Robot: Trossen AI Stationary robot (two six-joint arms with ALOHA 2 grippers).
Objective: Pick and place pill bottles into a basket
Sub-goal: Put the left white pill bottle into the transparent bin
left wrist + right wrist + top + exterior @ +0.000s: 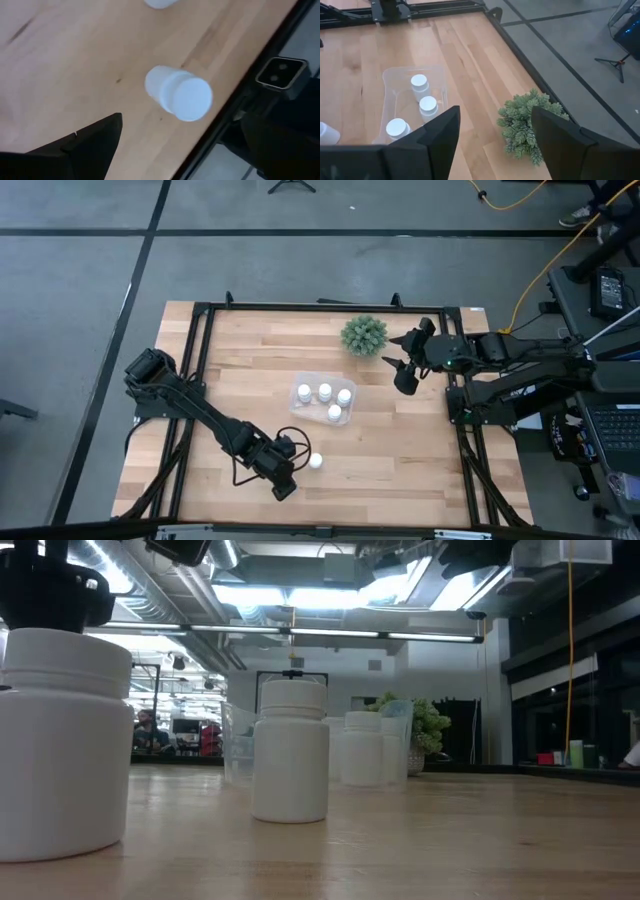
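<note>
Bottles first, nearest the table's front edge: the left tool [284,485] is down low over the wood, and right beside it sits one white pill bottle [316,461], upright on the table [400,460], not gripped. From the left wrist camera a bottle [179,93] stands clear of the two dark fingers [95,142] showing, close to the table's black frame; one finger shows at each side, so I can tell the tool stands wide open. Down at table height two bottles loom: a big one [62,745] hard against the lens and a second [291,750] a little farther back.

Middle of the table now, the clear basket [303,378]: four bottles in it, three in a row along the far side [324,391] and one [335,413] at the near right corner. The right wrist camera shows three white caps [419,80] inside the clear walls.

Farther back, the green spiky plant [363,335] stands just beyond the basket, toward the right. The right tool [403,368] hangs beside it, fingers part open, holding nothing, well apart from the basket.
</note>
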